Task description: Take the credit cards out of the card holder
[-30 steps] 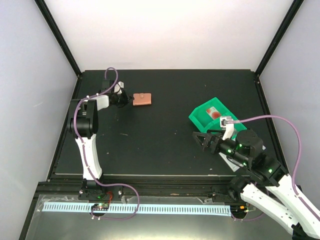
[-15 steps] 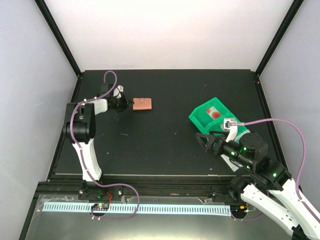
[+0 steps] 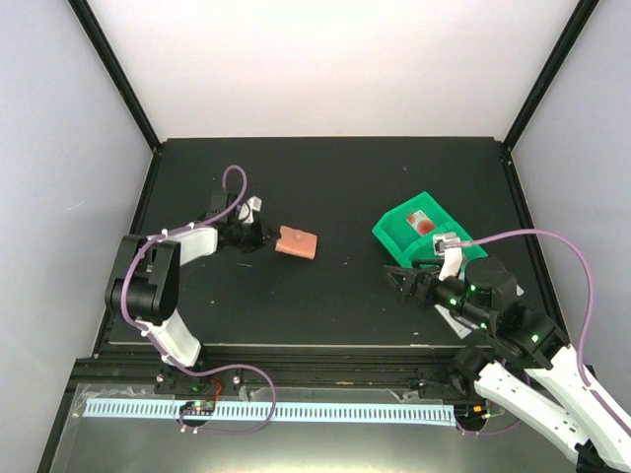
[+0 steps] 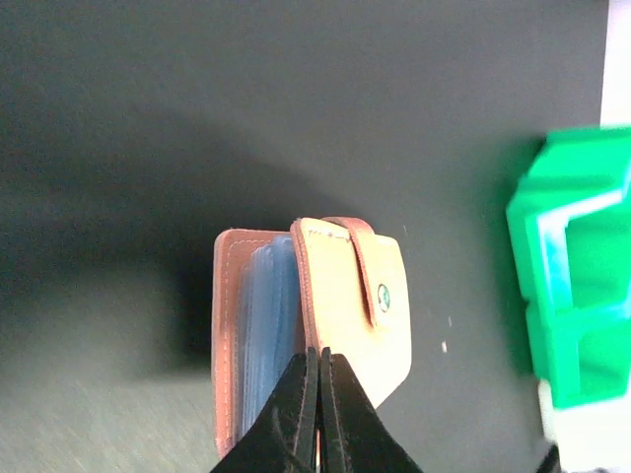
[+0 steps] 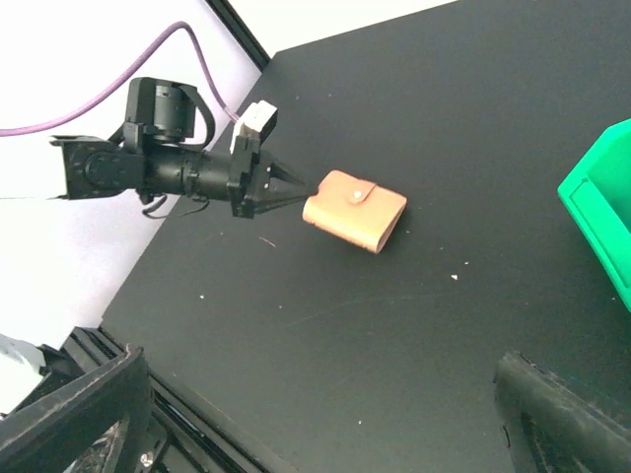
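On the black table, the right gripper waits with jaws wide apart beside the green bin. The left gripper is pinched tight on 1 edge of the wallet, left of centre. Its tab looks fastened, and no cards show, only blue pockets. The sound move is for the left gripper to hold firm while the right gripper frees the tab.

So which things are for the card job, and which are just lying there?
For the job: wallet, pinched by the shut left gripper; open right gripper.
Also for the job: green bin.
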Action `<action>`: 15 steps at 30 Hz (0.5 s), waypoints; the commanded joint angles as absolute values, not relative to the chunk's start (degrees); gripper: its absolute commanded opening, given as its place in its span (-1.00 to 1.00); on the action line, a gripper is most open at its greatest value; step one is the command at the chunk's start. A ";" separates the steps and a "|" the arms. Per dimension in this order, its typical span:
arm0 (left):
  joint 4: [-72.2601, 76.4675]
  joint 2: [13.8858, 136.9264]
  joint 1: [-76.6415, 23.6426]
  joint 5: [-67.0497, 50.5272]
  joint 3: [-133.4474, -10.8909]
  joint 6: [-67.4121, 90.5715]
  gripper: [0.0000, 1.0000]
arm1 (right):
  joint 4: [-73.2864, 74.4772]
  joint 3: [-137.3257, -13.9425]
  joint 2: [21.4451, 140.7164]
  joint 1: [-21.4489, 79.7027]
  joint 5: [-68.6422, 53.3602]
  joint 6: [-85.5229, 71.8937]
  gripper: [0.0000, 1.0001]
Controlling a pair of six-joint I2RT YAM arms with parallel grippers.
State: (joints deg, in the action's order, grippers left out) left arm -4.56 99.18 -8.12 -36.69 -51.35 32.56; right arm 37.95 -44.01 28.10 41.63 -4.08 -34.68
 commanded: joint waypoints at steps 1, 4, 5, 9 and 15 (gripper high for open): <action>-4.42 93.16 -11.92 -39.11 -46.02 31.40 -0.97 | 38.47 -45.02 29.29 41.40 -5.64 -32.44 0.87; -5.75 91.13 -15.28 -39.40 -43.50 30.64 -0.97 | 36.61 -44.17 31.66 41.35 -10.34 -32.54 0.77; -6.48 90.65 -16.50 -39.57 -42.89 30.25 -0.97 | 35.90 -43.80 32.61 41.39 -11.81 -32.71 0.73; -7.47 88.36 -20.95 -40.61 -40.73 29.63 -0.97 | 33.10 -42.36 37.52 41.43 -16.75 -33.66 0.47; -7.32 87.79 -25.77 -43.93 -39.44 28.65 -0.97 | 30.96 -41.36 46.43 44.66 -18.18 -34.52 0.19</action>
